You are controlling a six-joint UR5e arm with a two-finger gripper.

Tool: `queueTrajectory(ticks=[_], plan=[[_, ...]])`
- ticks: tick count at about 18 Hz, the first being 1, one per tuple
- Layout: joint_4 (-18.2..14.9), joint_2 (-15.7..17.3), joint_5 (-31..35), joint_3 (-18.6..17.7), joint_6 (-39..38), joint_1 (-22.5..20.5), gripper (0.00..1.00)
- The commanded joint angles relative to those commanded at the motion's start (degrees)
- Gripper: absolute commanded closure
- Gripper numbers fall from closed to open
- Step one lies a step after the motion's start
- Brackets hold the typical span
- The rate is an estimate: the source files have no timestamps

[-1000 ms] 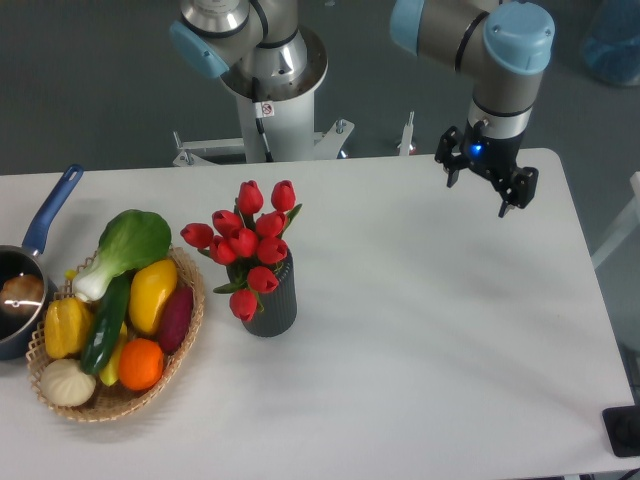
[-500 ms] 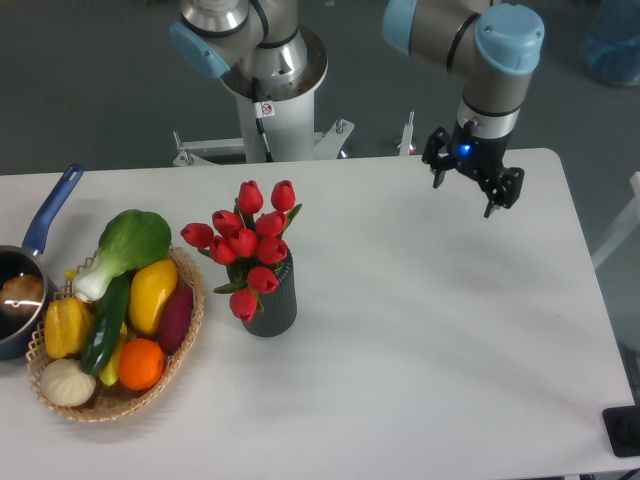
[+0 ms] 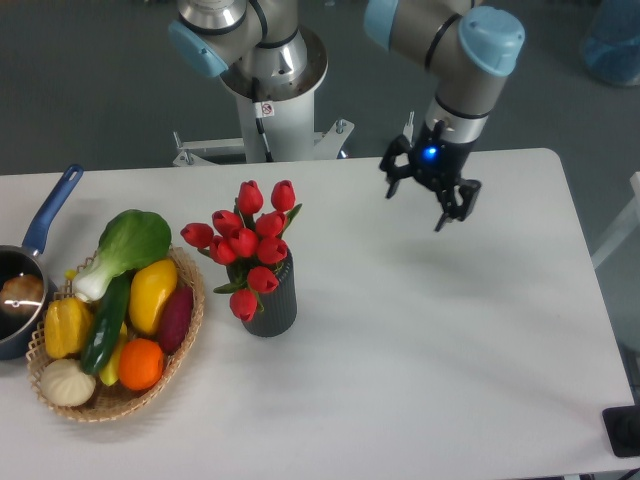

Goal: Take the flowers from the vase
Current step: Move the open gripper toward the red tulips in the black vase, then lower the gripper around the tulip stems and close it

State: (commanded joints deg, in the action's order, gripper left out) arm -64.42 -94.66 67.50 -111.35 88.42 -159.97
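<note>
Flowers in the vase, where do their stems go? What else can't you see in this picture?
- Stems of the flowers: hidden inside the dark vase, camera view.
- Pot: cut off by the left edge; the thing inside is too small to name.
- Basket bottom: covered by the vegetables piled in it.
- Gripper: its fingers look spread, but its height above the table cannot be judged from this view.
</note>
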Motion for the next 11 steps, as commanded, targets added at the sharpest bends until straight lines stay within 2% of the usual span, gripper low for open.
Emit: queueTrajectory(ticks=[5,9,11], plan=[[-0.09,0.79,-5.34,-1.58,0.17,2.64,0.00],[-0.09,2.46,-15.62,-5.80,0.70,2.29,0.00],[-0.17,2.99,-19.76,-6.77,0.70,2.38,0.00]])
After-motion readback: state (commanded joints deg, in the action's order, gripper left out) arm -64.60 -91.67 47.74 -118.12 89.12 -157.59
